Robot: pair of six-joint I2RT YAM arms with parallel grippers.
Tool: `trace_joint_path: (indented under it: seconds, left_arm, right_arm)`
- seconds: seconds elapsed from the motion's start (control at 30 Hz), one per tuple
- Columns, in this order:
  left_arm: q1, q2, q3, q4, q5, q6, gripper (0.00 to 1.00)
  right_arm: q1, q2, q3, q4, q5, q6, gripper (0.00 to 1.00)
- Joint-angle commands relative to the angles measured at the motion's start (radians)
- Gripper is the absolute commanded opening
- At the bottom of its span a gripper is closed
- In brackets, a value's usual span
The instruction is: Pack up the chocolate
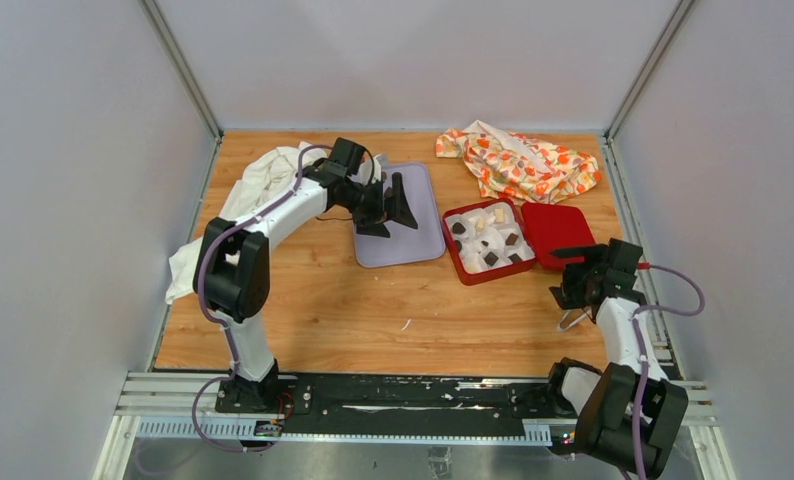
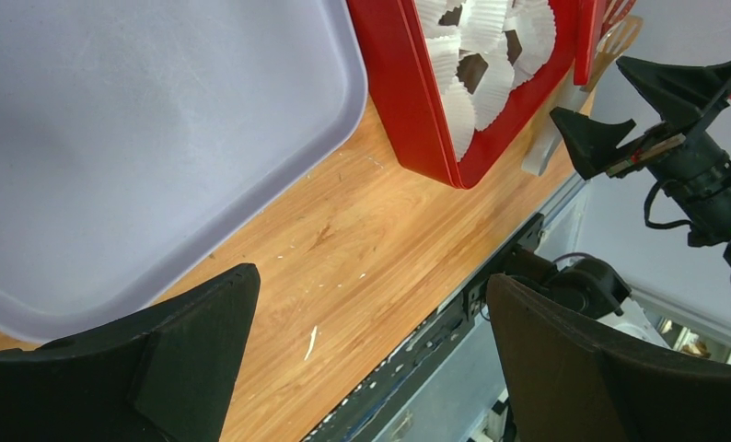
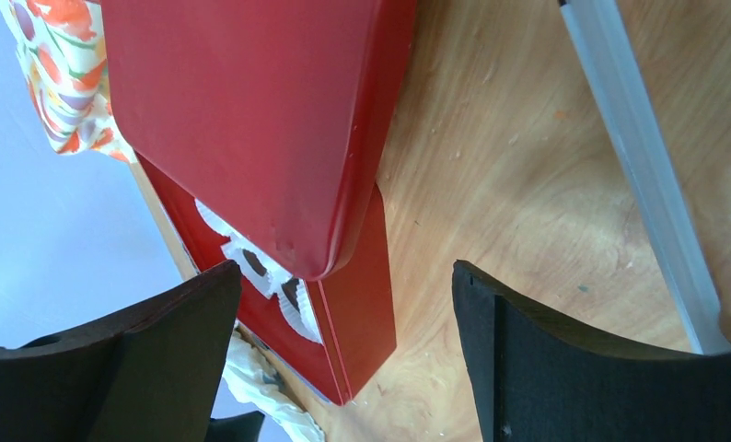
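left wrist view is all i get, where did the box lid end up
observer: the red lid leans on the right rim of the red box.
operator: anything behind the box
observer: an orange-flowered cloth, bunched up at the far edge.
operator: and on the left side
observer: a white cloth, crumpled along the table's left edge.

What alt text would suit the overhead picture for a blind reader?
A red box of chocolates in paper cups sits on a wooden table, lid beside it. The left gripper and right gripper hover nearby, both open.
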Motion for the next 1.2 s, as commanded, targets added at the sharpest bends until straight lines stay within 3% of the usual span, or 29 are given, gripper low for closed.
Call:
trace_joint_path:
  seconds: [0.0, 0.57, 0.9, 1.17]
  left_arm:
    - [-0.007, 0.020, 0.041, -0.036, 0.012, 0.019, 0.99]
    - [-0.007, 0.039, 0.065, -0.053, 0.017, 0.024, 0.99]
    - [-0.007, 0.051, 0.079, -0.085, 0.020, 0.041, 0.99]
    - [-0.007, 0.057, 0.098, -0.114, 0.014, 0.056, 0.99]
  right_arm:
    - [-0.018, 0.010, -0.061, 0.153, 0.001, 0.111, 0.88]
    - [-0.018, 0.219, -0.245, 0.743, -0.020, 0.270, 0.84]
    - [-0.018, 0.427, -0.249, 1.104, -0.087, 0.330, 0.82]
    - [-0.018, 0.444, -0.227, 1.149, -0.113, 0.308, 0.69]
